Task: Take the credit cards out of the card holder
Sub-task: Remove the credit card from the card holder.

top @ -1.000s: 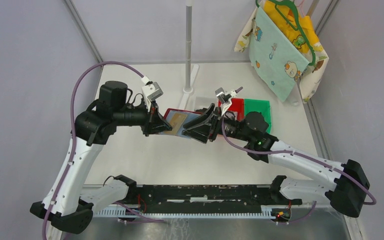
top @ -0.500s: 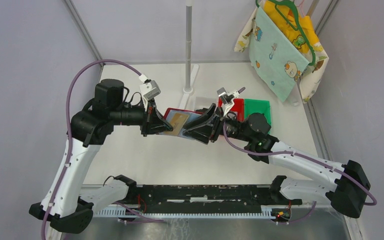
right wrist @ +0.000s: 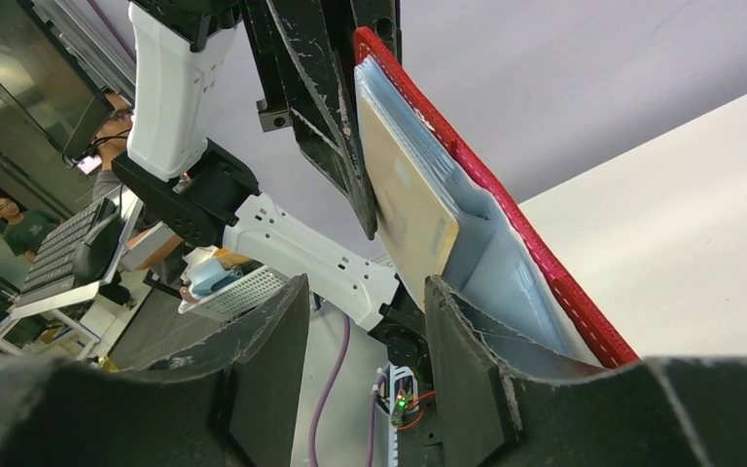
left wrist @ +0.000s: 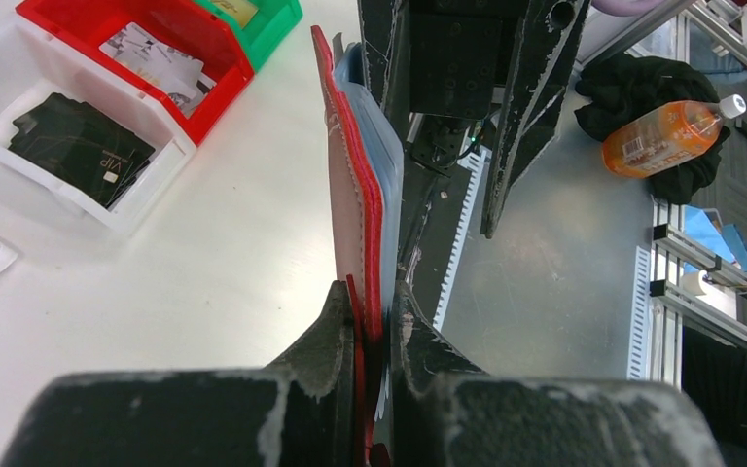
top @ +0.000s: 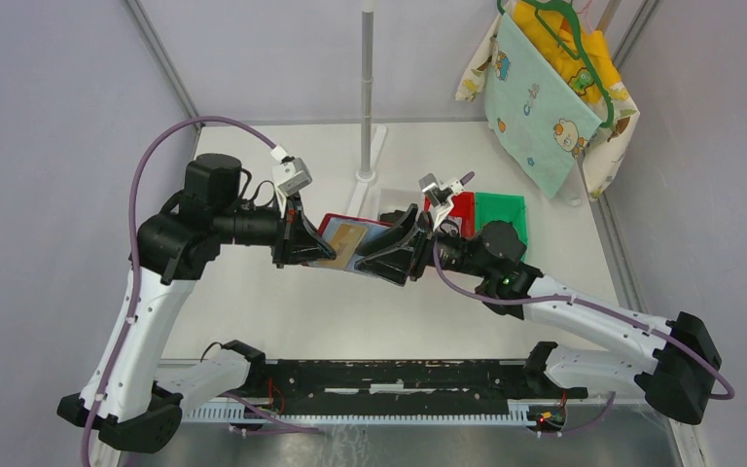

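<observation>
The red card holder (top: pixel 338 218) hangs open above the table between the two arms. My left gripper (top: pixel 303 243) is shut on its left end, and in the left wrist view its jaws (left wrist: pixel 370 311) pinch the red edge (left wrist: pixel 355 195). A tan credit card (right wrist: pixel 409 204) sticks out of the grey-blue pocket panel (right wrist: pixel 506 292); the same tan card (top: pixel 345 236) shows from above. My right gripper (top: pixel 379 255) stands open at the holder's right end. One finger (right wrist: pixel 477 360) lies against the pocket panel, and the card's lower corner sits just above the gap (right wrist: pixel 365 331).
A red bin (top: pixel 459 209) and a green bin (top: pixel 501 212) stand behind the right gripper; beside them a clear bin (left wrist: pixel 78 146) holds a black card. A pole base (top: pixel 365 175) stands at the back centre. Children's clothes (top: pixel 545 88) hang at the back right.
The left arm and the holder have drifted slightly left. The right gripper has edged a little closer along the holder; its jaws stay apart.
</observation>
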You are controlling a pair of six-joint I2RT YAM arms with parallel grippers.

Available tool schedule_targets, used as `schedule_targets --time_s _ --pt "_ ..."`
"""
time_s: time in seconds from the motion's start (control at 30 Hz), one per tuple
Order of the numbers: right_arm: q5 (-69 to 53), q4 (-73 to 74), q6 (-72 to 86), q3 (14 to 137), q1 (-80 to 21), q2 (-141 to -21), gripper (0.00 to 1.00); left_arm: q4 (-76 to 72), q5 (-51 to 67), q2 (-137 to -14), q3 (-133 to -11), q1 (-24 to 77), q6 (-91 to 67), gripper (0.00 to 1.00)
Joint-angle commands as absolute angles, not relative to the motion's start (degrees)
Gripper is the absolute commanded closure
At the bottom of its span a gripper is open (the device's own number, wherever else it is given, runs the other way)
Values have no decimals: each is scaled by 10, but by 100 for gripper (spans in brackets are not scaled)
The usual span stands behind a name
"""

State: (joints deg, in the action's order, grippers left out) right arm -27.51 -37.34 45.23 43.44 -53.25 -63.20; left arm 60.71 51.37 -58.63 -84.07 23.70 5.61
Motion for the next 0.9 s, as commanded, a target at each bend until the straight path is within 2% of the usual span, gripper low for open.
schedule_targets --time_s 0.0,0.4,0.73,0.77,0.87 --pt "-260 -367 431 436 -530 -619 47 614 582 -581 -878 240 58 98" --pt "-260 -381 442 452 -528 -634 47 625 593 -584 -882 239 66 98" --pt "-281 -563 561 442 -528 -693 49 625 620 -594 -878 239 62 98" --pt "-279 -582 572 438 -529 -695 50 625 620 -596 -878 239 62 97" --pt "-276 -621 588 432 -529 -697 61 626 621 -600 -879 239 64 82"
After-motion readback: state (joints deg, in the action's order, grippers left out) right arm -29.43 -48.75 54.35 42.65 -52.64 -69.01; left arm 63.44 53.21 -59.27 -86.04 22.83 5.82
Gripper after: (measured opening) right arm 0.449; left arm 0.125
